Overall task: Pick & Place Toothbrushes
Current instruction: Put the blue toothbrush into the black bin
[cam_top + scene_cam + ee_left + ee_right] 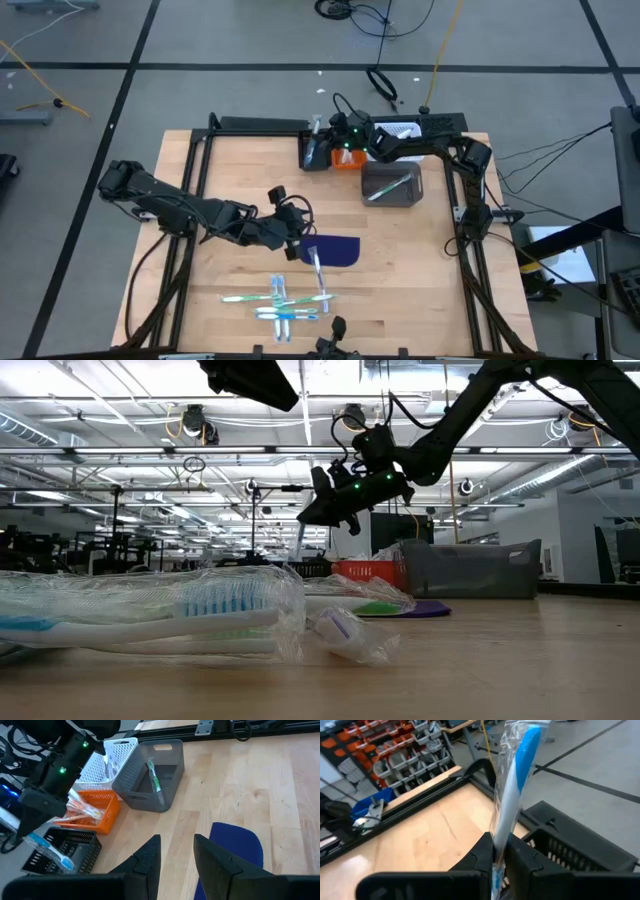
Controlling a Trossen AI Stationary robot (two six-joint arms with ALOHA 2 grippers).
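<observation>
Several wrapped toothbrushes [282, 300] lie in a heap near the table's near edge, close in front of the low view [200, 610]. One more [315, 265] lies by the dark blue mat [335, 250]. My left gripper [177, 855] hovers open at the mat's left edge [235, 850] and holds nothing. My right gripper [332, 140] is at the far bins, shut on a wrapped light blue toothbrush [515, 785] above the black bin [580, 845]. The left wrist view shows that brush [47, 852] below the right gripper. My right gripper pinches the wrapped light blue toothbrush between its two fingers on the shaft [501, 840], through the clear wrapper. The brush sticks out on both sides of the fingers, across them. It is lifted clear and slants down over the black bin [60, 855].
Four small bins stand at the far side: black [315, 152], orange [347, 158] with orange-pink brushes, white [400, 130], and grey [392, 185] with a green brush [154, 775] leaning inside. A black frame borders the table. Bare wood lies between mat and bins.
</observation>
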